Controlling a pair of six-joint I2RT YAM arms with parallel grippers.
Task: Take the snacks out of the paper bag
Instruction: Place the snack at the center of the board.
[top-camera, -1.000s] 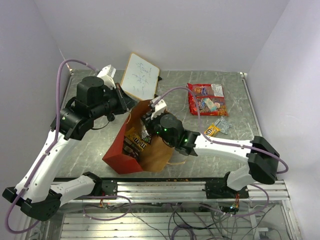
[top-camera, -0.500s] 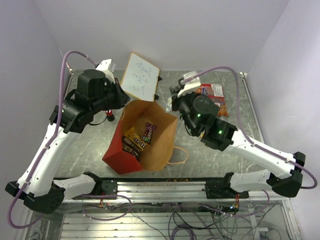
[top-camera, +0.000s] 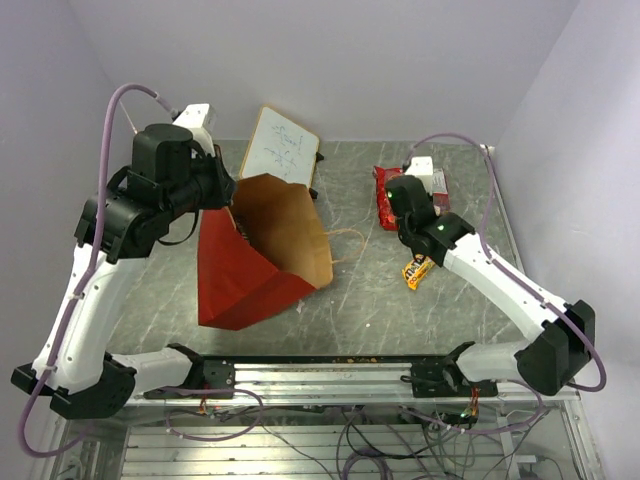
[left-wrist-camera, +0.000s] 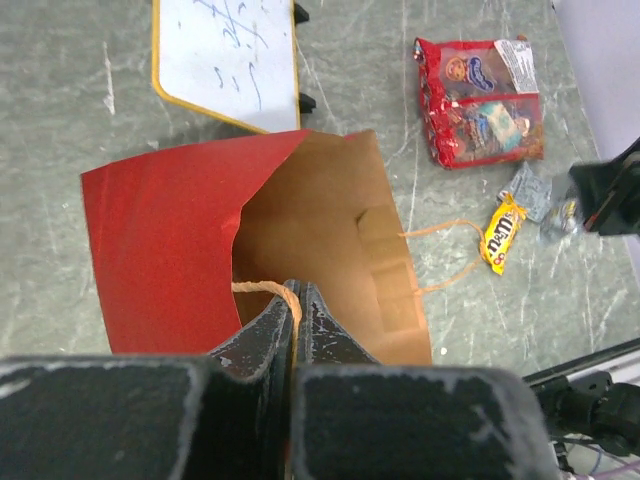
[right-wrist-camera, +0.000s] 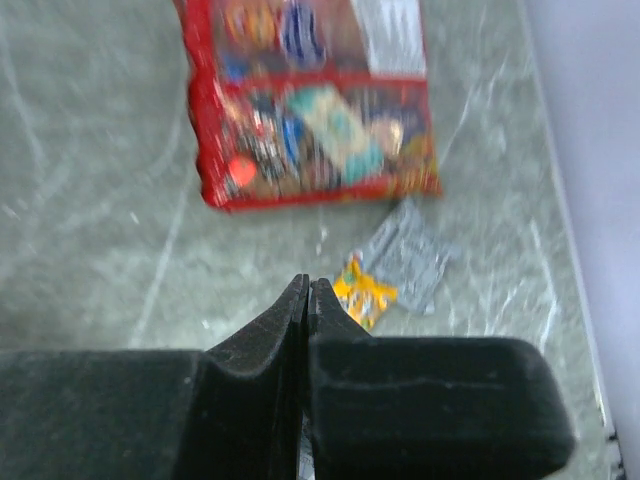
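Top external: you're watching one paper bag (top-camera: 245, 275) tilting on the table (top-camera: 400, 320), mouth facing right, hanging from the left gripper (top-camera: 228, 200), its free handle (top-camera: 345, 245) drooping beside it. One whiteboard (top-camera: 283, 150) is leaning just behind. One red candy bag (top-camera: 382, 205) is lying partly under the right arm (top-camera: 480, 275), with one yellow packet (top-camera: 418, 270) right beside that arm.

Left wrist: the fingers are clamping tight on the gripped handle (left-wrist-camera: 262, 287), above the brown interior.

Right wrist: your right gripper (right-wrist-camera: 305, 285) is hovering with its fingers pressed together, gripping a small silvery packet. One yellow packet and one silver packet (right-wrist-camera: 405, 258) are lying near the tips, the candy bag beyond them.
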